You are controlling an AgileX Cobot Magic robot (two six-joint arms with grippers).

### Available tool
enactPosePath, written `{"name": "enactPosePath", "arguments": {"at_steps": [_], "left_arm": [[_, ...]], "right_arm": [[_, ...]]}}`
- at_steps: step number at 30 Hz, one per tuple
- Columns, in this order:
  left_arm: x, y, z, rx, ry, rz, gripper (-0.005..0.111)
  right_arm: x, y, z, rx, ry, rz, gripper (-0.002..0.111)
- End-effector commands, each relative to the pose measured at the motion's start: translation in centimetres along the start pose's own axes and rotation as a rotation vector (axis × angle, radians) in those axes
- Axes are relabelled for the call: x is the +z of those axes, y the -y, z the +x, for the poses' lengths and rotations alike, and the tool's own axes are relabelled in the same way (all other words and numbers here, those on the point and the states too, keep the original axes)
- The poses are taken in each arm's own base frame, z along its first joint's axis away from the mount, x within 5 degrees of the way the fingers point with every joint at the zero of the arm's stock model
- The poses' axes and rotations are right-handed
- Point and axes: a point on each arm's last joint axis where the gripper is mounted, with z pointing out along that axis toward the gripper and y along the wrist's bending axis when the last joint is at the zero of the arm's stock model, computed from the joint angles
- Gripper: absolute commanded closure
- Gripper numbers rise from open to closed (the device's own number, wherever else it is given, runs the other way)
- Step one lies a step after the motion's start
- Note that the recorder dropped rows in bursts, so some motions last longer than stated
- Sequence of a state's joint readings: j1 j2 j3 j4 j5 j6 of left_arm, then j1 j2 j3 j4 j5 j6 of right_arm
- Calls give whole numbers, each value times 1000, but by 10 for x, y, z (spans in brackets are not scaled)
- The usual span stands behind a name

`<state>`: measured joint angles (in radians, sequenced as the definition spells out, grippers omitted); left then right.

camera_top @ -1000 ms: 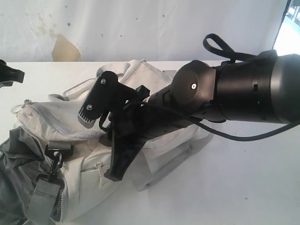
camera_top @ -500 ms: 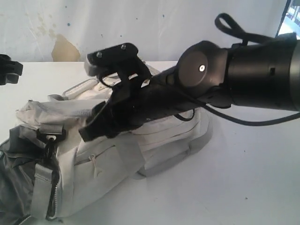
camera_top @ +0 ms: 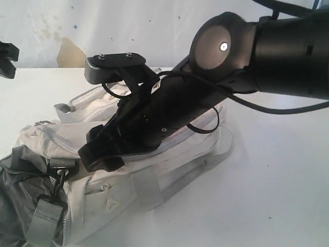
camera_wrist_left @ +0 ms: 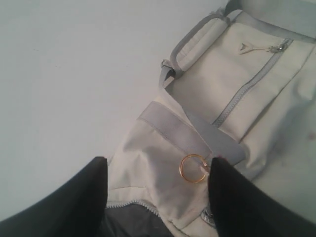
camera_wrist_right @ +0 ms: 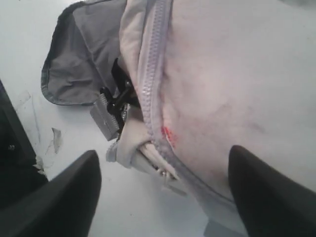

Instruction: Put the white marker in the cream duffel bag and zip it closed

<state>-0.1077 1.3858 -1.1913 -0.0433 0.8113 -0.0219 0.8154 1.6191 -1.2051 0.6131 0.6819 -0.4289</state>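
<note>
The cream duffel bag (camera_top: 169, 164) lies on its side on the white table. Its grey zipper (camera_wrist_right: 150, 64) runs shut as far as I can see it. My right gripper (camera_top: 96, 150) hangs open just over the bag's top, and the zipper lies between its fingers (camera_wrist_right: 74, 197). My left gripper (camera_top: 6, 55) is at the far left edge, raised. It is open (camera_wrist_left: 158, 165) above the bag's end, where a gold ring (camera_wrist_left: 193, 168) sits on a grey strap. The white marker is not in view.
A dark grey fabric item (camera_top: 15, 206) lies against the bag's near-left end, joined by a black clip (camera_top: 59, 172) and a grey strap (camera_top: 43, 218). The right arm (camera_top: 247, 51) hides much of the bag's top. White table (camera_top: 267, 195) shows to the right.
My right gripper has turned, still over the bag's top. The bag lies in much the same place. The left gripper has edged upward.
</note>
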Motion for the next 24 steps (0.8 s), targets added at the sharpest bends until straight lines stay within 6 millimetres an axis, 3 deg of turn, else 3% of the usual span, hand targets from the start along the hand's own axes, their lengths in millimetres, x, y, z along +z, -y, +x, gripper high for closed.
{"name": "enactPosePath", "arguments": {"at_steps": [1, 12, 16, 24], "left_arm": [[-6, 2, 1, -36, -17, 34, 44], [-6, 2, 3, -65, -36, 32, 44], [0, 1, 3, -58, -50, 22, 52], [23, -4, 6, -51, -139, -30, 85]], "right_arm": [[-7, 5, 0, 67, -30, 55, 40], [-40, 20, -22, 214, -70, 240, 49], [-51, 46, -20, 276, -69, 292, 67], [-88, 113, -3, 432, -124, 391, 90]]}}
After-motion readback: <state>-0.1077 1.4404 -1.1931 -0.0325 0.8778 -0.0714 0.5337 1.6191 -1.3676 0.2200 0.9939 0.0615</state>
